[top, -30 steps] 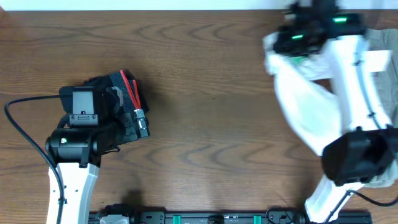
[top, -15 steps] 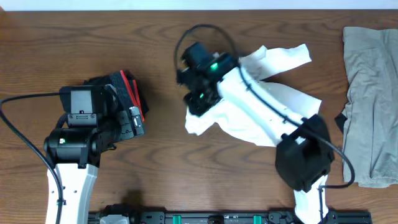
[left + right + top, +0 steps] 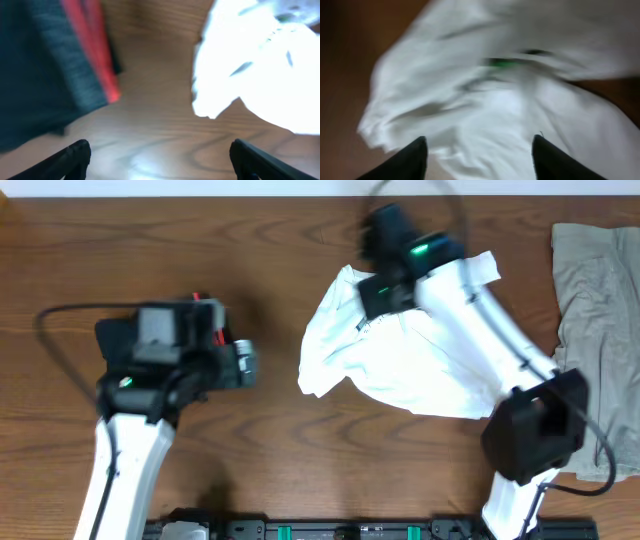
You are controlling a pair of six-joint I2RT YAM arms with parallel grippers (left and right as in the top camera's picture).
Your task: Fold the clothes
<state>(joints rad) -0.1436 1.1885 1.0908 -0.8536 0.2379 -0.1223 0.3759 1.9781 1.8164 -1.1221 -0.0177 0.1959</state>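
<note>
A crumpled white T-shirt lies right of the table's middle. My right gripper hovers over its upper left part. In the right wrist view the gripper is open, with the shirt lying below its spread fingers and nothing held. Black shorts with a red band lie at the left, mostly hidden under my left arm. My left gripper points right, past the shorts. In the left wrist view this gripper is open over bare wood, with the shorts at the left and the shirt at the right.
A khaki-grey garment lies spread along the right edge of the wooden table. The right arm's elbow stands over its lower left side. A black rail runs along the front edge.
My right gripper carried the white shirt from the far right to the middle, then opened and drew back up and right. My left arm swung slightly right, still over the shorts.
</note>
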